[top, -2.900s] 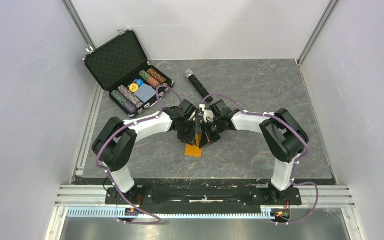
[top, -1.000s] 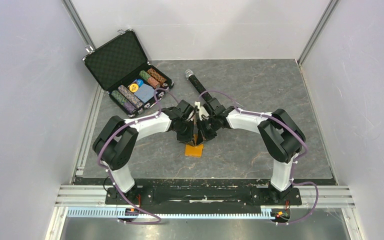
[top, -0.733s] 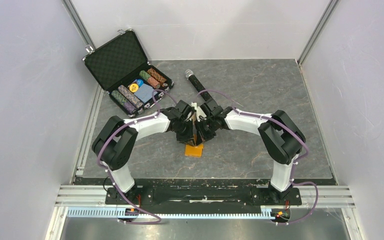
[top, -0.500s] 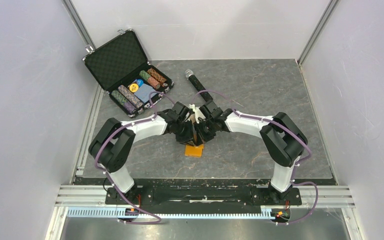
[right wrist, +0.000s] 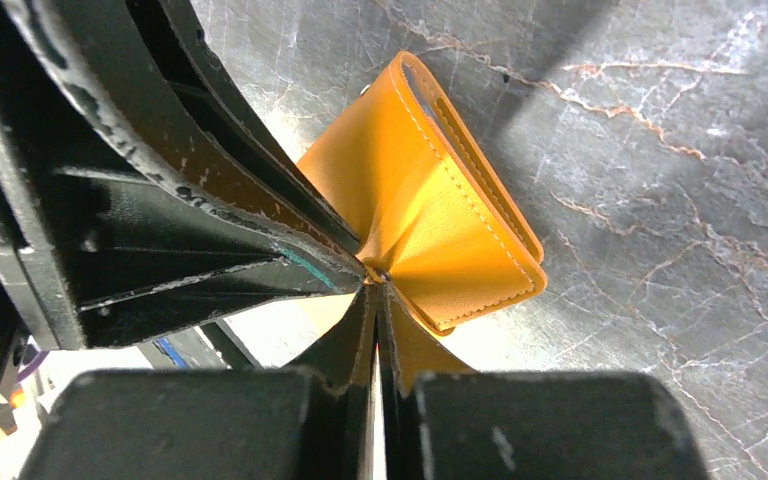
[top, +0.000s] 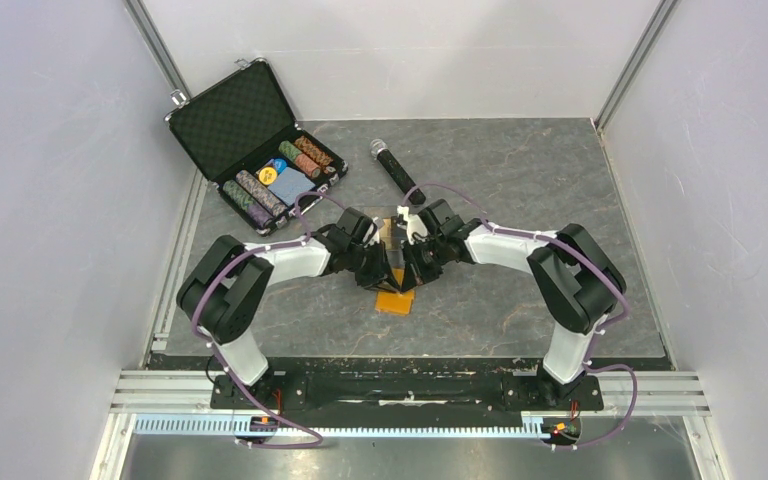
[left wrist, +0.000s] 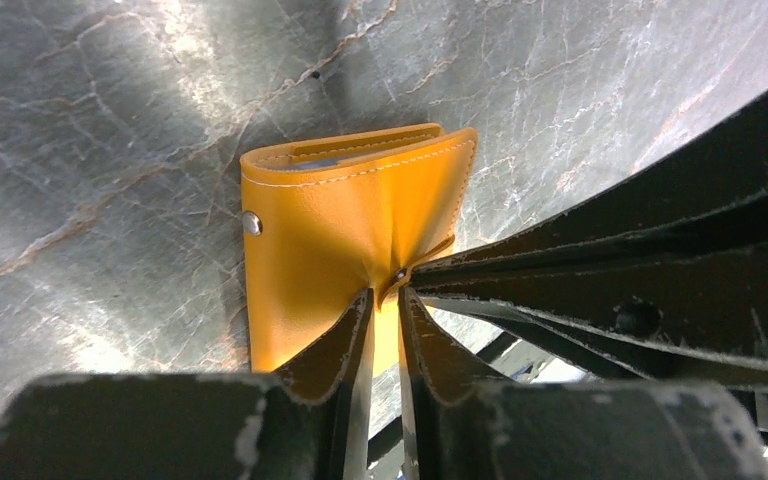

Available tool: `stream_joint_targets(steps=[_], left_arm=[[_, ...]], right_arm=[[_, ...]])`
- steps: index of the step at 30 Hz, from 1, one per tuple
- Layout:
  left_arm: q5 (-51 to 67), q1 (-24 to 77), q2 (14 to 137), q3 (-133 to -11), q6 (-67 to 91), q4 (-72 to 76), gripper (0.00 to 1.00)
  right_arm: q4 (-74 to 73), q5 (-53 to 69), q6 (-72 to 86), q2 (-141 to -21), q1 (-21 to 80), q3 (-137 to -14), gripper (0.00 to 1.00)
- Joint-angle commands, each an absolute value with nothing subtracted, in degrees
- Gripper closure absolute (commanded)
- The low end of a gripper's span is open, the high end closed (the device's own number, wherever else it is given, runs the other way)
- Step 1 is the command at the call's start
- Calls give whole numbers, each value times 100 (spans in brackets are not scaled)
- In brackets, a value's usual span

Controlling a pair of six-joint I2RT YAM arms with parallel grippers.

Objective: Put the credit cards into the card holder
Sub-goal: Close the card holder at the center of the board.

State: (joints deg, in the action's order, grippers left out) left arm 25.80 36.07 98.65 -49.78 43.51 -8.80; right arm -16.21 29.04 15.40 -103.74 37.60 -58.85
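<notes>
The orange card holder [top: 394, 300] lies open on the dark stone table, its small round snap [left wrist: 252, 222] at one edge. Both grippers come down on it from either side and their tips meet at one dimpled spot on its top flap. My left gripper [left wrist: 385, 291] stands open by a narrow slit, its tips on the flap [left wrist: 340, 230] with nothing between them. My right gripper [right wrist: 375, 286] is shut, and its tip presses the same spot of the card holder [right wrist: 440, 220]. A gold card and a dark card show between the wrists, which hide part of the table behind the holder.
An open black case [top: 260, 150] with rows of chips sits at the back left. A black microphone [top: 395, 170] lies behind the two wrists. Grey walls close in the table on the left, the right and the back.
Both wrists have turned a little over the card holder. The left jaws have closed a little. The card holder has barely moved.
</notes>
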Motion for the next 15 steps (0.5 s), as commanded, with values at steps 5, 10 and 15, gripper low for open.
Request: stream_joint_targets(steps=[5,10,15], left_arm=[[3050,3867,10408,-4798,4535,-120,80],[3089,3876,10417,-4799,4489,-115,89],[3129,3885,10365,-4842,4434,-206,77]], right_arm=[[-1264,3018,1745,-10705,3754,-5520,100],[-1168,3097,1841,-10669,3651,-5521,100],[-1112,3148,1904,-10661,3612,-5543,100]])
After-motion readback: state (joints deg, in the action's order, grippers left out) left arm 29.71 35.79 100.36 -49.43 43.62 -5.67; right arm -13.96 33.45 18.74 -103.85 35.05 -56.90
